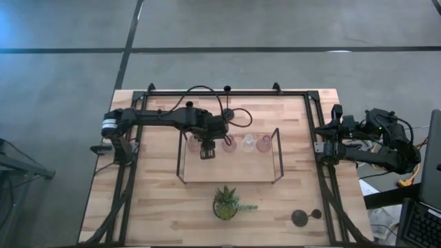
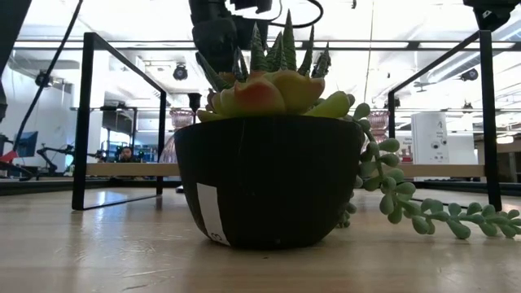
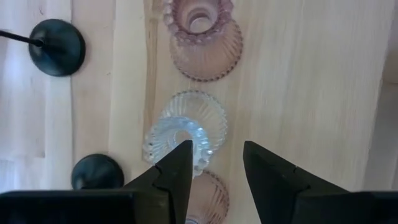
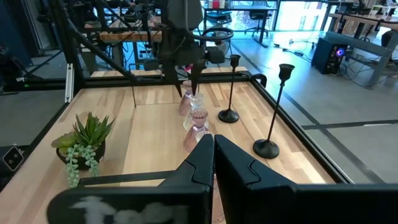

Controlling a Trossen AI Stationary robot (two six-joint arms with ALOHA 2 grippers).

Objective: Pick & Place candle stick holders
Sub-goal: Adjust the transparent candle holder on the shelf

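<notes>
Several small pink and clear glass holders (image 1: 238, 144) stand in a row along the far part of the wire-framed wooden tray (image 1: 231, 169). My left gripper (image 3: 217, 165) is open and points down over the row's left end (image 1: 207, 153). A clear holder (image 3: 184, 132) lies just ahead of its fingers and a pink one (image 3: 209, 198) under them. Another pink one (image 3: 203, 38) stands farther along the row. Two black thin-stemmed holders (image 4: 231, 87) (image 4: 275, 107) stand on the table beyond the tray's far side. A third (image 1: 301, 218) stands at the near right. My right gripper (image 4: 213, 152) is shut and empty at the table's right edge (image 1: 322, 141).
A green potted plant (image 1: 226, 201) stands just in front of the tray's near side and fills the low view (image 2: 269, 179). Black frame rails (image 1: 318, 117) run along the table's edges. Bare wood lies to the left and right of the plant.
</notes>
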